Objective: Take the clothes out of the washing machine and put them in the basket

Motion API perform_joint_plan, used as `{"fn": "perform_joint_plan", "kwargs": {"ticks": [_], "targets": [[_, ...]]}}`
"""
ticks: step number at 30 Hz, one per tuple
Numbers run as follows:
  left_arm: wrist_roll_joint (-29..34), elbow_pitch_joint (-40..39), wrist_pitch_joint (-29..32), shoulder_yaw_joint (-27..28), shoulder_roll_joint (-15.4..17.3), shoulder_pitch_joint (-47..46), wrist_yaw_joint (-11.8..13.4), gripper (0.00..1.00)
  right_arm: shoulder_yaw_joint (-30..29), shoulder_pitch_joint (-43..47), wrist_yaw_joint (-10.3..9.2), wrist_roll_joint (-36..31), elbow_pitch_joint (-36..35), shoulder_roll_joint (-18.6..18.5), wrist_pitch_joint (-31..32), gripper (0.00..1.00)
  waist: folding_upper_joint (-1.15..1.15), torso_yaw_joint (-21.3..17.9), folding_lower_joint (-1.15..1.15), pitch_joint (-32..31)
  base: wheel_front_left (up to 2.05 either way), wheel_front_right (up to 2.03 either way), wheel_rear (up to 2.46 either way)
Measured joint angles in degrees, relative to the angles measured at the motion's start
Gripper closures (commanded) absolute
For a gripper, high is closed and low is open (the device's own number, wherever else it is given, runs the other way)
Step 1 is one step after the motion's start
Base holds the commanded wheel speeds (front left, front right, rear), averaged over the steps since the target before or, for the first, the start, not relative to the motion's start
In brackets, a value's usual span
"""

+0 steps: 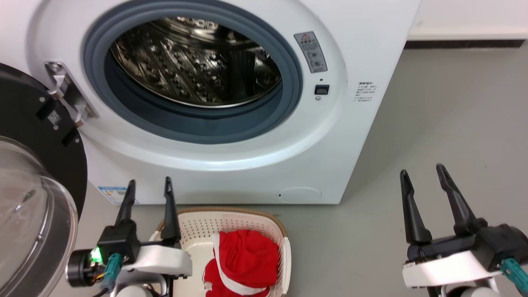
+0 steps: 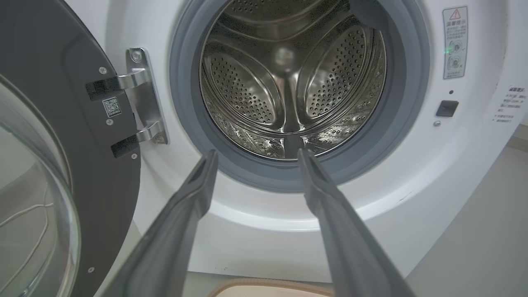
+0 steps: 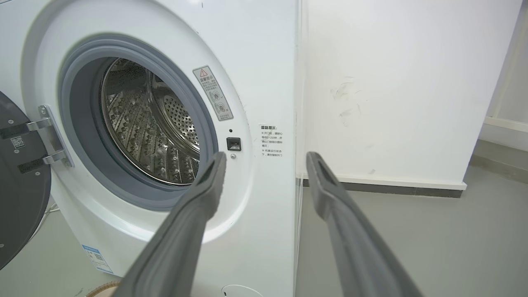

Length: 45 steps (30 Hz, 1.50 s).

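The white washing machine [image 1: 255, 165] stands ahead with its door [image 1: 37, 194] swung open to the left. Its steel drum [image 1: 194, 62] looks bare inside, as also in the left wrist view [image 2: 288, 82]. Red clothes [image 1: 243, 260] with white trim lie in the cream basket [image 1: 231, 216] on the floor below the porthole. My left gripper [image 1: 149, 186] is open just left of the basket, fingers pointing at the machine's front, nothing between them. My right gripper [image 1: 420, 173] is open over the floor right of the machine, holding nothing. The basket's rim [image 2: 272, 284] shows below the left fingers.
The open door with its glass bowl [image 2: 37, 214] juts out close to my left arm. Grey floor [image 1: 453, 123] stretches to the right of the machine. A white wall with a dark baseboard [image 3: 392, 187] runs behind.
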Motion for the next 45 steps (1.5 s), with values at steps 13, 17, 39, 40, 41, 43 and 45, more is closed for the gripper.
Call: {"fn": "perform_joint_plan", "kwargs": {"ticks": [13, 17, 39, 40, 41, 43, 45], "targets": [[5.42, -8.35, 0.00, 4.16, -1.83, 7.71, -0.32, 0.00, -0.94, 5.12, 0.00, 0.10, -1.04, 0.00, 0.00, 0.00, 0.00, -0.57, 0.00, -5.45, 0.00, 0.00, 0.00], [5.42, -9.36, 0.00, 4.65, -2.29, 9.53, -0.62, 0.00, -1.34, 5.55, 0.00, 0.13, -1.76, 0.00, 0.00, 0.00, 0.00, -0.93, 0.01, -6.20, 0.00, 0.00, 0.00], [4.57, -6.81, 0.26, 5.78, -2.93, 12.63, -3.41, 1.00, -1.24, 8.60, 0.00, 0.55, -0.18, 0.01, 0.11, 1.00, 0.00, -1.78, 0.01, -8.36, 0.00, 0.00, 0.00], [4.57, -6.27, 0.27, 5.73, -2.96, 12.80, -3.42, 1.00, -1.23, 8.64, 0.00, 0.55, 0.38, 0.01, 0.24, 1.00, 0.00, -1.78, 0.01, -8.36, 0.00, 0.00, 0.00], [4.24, -5.99, 0.32, 5.72, -2.96, 13.02, -3.43, 1.00, -1.19, 8.72, 0.00, 0.79, 0.74, 0.01, 0.31, 1.00, 0.00, -1.77, 0.01, -8.35, 0.00, 0.00, 0.00], [1.93, -5.83, 0.76, 5.70, -2.94, 13.23, -3.57, 1.00, -1.14, 8.73, 0.00, 3.09, 1.05, 0.00, 0.53, 1.00, 0.00, -1.73, 0.01, -8.32, 0.00, 0.00, 0.00], [-0.60, -5.66, 1.10, 5.70, -2.88, 13.19, -3.69, 1.00, -1.15, 8.71, 0.00, 5.57, 1.46, -0.09, 1.00, 1.00, 0.00, -1.68, 0.01, -8.29, 0.00, 0.00, 0.00]]}}
